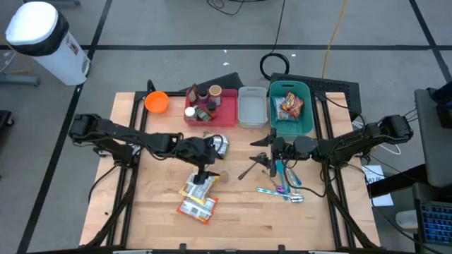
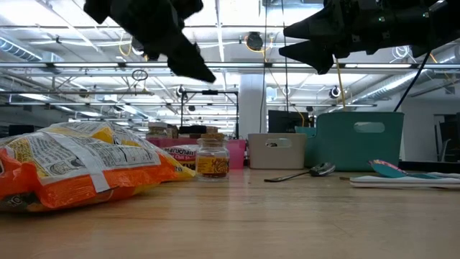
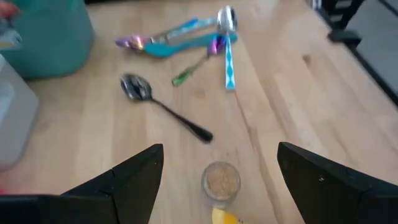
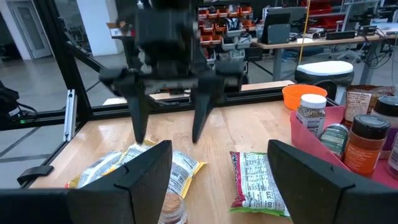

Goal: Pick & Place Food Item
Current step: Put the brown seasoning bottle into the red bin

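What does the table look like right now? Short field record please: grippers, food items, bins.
left gripper: open, above the snack bags
right gripper: open, empty, beside the teal bin
snack bags: three, lying on the wood
small jar: upright, near the black spoon
teal bin: holds two snack packets
red tray: spice jars

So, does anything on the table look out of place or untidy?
Mostly the cutlery: coloured spoons lie crossed in a loose heap near the right gripper, and a dark spoon lies alone beside it. Three snack bags lie loose near the open left gripper. Nothing looks spilled or damaged.
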Available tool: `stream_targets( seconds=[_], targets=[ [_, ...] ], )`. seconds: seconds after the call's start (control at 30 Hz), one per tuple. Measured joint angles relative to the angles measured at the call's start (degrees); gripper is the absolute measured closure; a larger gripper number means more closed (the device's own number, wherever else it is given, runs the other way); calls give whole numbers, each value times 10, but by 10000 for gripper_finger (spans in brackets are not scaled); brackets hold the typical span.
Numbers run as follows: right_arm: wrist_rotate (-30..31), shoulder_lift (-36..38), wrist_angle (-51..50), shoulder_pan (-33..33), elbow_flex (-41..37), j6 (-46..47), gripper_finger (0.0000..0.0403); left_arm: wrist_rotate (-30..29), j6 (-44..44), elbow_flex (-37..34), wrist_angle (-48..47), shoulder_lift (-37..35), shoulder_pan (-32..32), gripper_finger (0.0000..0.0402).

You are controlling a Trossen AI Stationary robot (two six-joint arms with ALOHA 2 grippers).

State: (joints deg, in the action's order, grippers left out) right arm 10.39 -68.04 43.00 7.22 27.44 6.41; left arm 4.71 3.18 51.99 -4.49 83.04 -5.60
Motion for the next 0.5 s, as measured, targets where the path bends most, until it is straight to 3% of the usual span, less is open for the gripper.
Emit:
stream_targets(
  seconds=[0.5],
  targets=[
    [0,0,0,0,0,0,147,3,-7,0,13,120,-2,78]
  ],
)
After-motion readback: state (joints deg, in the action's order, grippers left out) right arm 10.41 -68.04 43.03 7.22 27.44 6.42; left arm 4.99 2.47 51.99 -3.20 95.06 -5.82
